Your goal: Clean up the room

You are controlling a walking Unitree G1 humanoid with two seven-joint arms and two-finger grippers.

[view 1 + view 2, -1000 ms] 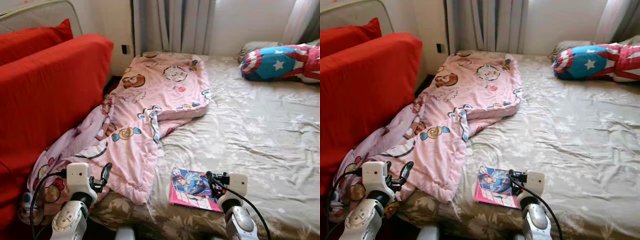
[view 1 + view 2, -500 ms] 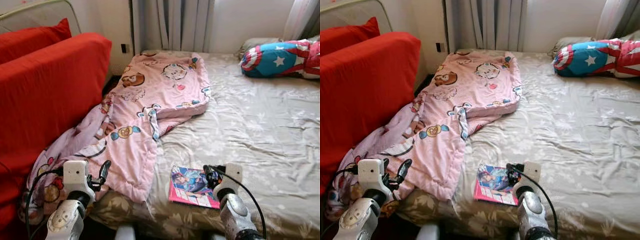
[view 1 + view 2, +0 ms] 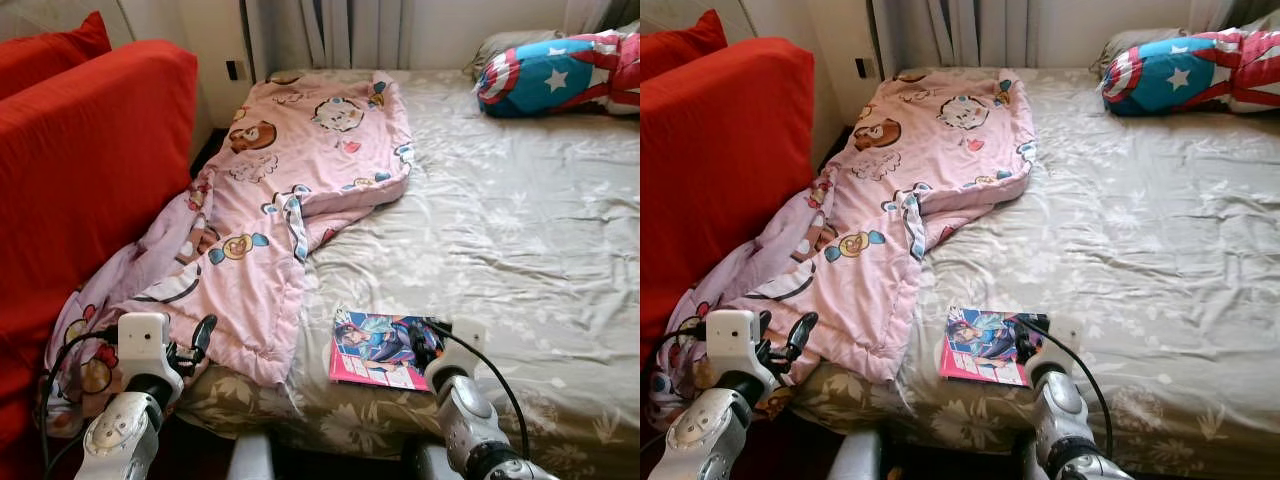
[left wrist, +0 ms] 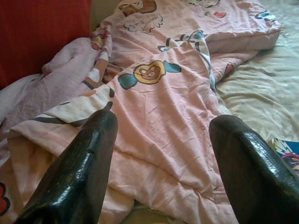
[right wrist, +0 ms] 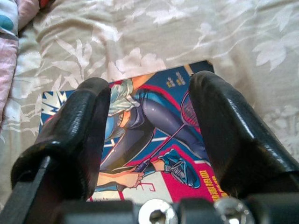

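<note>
A comic magazine (image 3: 375,350) with a pink and blue cover lies flat on the bed near its front edge. My right gripper (image 3: 430,338) is open at the magazine's right side. In the right wrist view its two black fingers (image 5: 84,121) stand apart just above the cover (image 5: 154,135), with nothing between them. A pink cartoon-print quilt (image 3: 290,190) sprawls over the bed's left side and hangs off the edge. My left gripper (image 3: 203,335) is open, hovering at the quilt's lower hem (image 4: 159,107).
A red sofa (image 3: 90,170) stands close on the left of the bed. A star-and-stripes pillow (image 3: 550,72) lies at the far right by the curtains (image 3: 340,25). The beige floral sheet (image 3: 520,230) covers the mattress.
The camera has moved closer and tipped down. My right gripper has come down over the magazine's right part. The left gripper stays by the quilt hem.
</note>
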